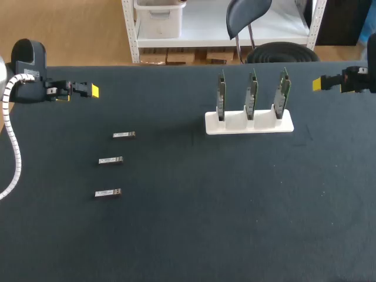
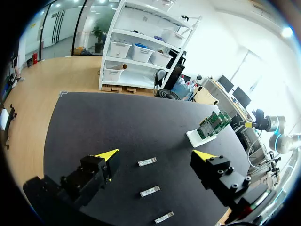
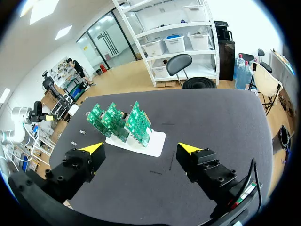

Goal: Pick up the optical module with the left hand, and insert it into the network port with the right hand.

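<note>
**Step in hand (judged):** first pick-up, not yet begun. To do it well:
- Lower the left gripper (image 1: pixel 92 91) over 1 module only.
- Set the fingers across its narrow sides.
- Grip toward 1 end, so the other end projects for the right gripper (image 1: pixel 318 84) to take.
- The nearest module (image 1: pixel 124 135) looks the easiest reach.

**Left pincer:** fingers spread wide, holding nothing, touching nothing, well apart from all 3 modules.

**Right pincer:** fingers likewise spread wide and empty, with the cards ahead of it.

**Optical modules:** 3 small metal pieces in a column on the left part of the table (image 1: pixel 188 235), lying flat, apart from one another, none touched.

**Network ports:** 3 green network cards (image 1: pixel 251 94) upright in a white holder (image 1: pixel 249 124), right of middle. The port openings are too small to tell.
</note>
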Controlling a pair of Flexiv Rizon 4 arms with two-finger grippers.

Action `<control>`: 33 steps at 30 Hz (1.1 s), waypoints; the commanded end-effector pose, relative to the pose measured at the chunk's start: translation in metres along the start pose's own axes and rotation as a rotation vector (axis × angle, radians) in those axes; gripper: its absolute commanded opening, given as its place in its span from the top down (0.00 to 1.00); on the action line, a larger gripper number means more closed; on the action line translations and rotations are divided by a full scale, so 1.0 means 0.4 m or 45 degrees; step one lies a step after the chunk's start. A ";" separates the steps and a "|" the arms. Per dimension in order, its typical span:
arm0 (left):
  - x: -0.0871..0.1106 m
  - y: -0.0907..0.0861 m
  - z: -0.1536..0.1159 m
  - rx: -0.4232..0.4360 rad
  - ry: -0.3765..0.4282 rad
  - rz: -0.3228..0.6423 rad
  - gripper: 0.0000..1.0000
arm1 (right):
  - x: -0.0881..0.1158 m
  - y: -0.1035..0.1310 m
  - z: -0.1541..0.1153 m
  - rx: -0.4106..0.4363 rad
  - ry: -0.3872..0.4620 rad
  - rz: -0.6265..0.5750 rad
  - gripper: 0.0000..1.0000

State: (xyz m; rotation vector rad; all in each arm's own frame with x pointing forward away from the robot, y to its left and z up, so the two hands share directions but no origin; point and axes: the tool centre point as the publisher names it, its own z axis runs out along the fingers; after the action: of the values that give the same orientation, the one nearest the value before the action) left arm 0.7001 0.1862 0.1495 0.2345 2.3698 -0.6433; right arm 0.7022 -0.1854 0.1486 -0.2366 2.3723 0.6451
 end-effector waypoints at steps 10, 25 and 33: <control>-0.001 -0.003 -0.001 -0.008 0.005 -0.002 0.00 | 0.002 0.005 -0.005 0.012 0.000 0.001 0.00; -0.005 0.006 0.010 -0.028 0.083 0.245 0.00 | 0.002 0.005 -0.005 0.012 0.000 0.001 0.00; 0.003 0.047 0.069 -0.011 0.386 0.656 0.00 | 0.002 0.005 -0.005 0.012 0.000 0.001 0.00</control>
State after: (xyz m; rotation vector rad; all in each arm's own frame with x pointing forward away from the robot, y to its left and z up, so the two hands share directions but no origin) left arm 0.7013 0.1921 0.1266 0.6250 2.3668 -0.4759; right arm 0.7022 -0.1854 0.1486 -0.2367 2.3722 0.6452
